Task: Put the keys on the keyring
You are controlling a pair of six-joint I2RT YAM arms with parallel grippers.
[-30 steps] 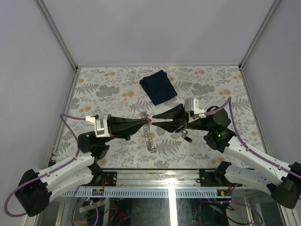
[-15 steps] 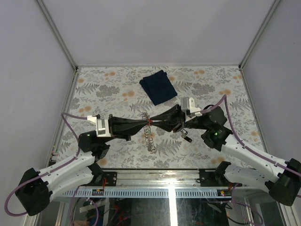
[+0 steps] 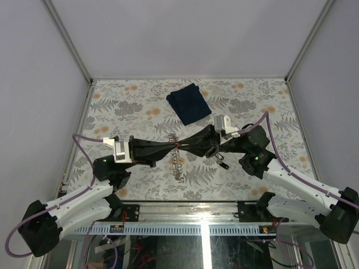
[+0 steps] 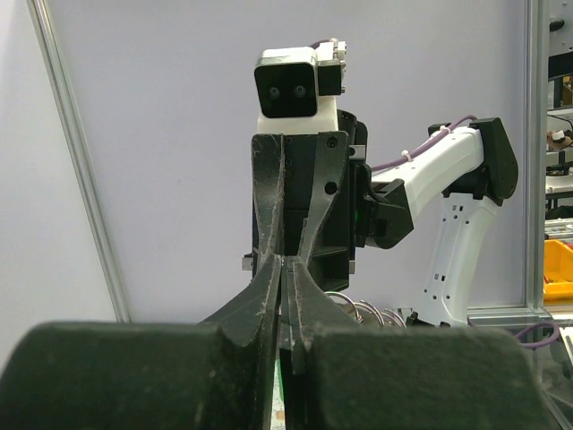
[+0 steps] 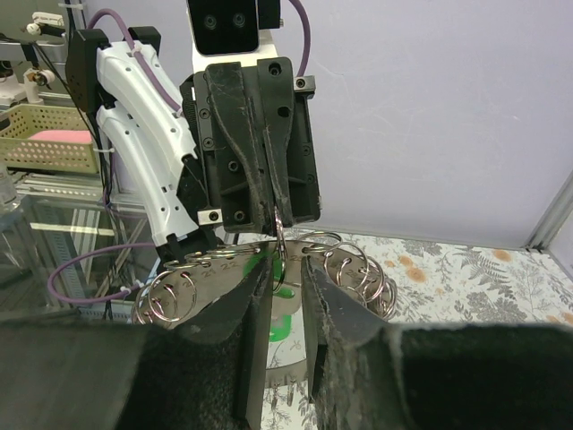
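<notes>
- From above you see the left gripper and right gripper tip to tip. The keyring trails from that meeting point toward the arm bases. A black key lies on the table under the right gripper, and the cloth is well beyond.
- Only the left wrist view shows you the left fingers pressed flat together with no gap.
- Only the right wrist view shows you the grip: the keyring's silver loops hang from the left tips by a thin reddish sliver. You cannot tell whether that sliver is a key.
- There the right fingers stand a narrow slot apart, either side of the sliver, clamping nothing you can see.
- A second ago the right gripper stood clearly apart and wider. It has since moved in and narrowed. The left gripper and black key have not moved.
</notes>
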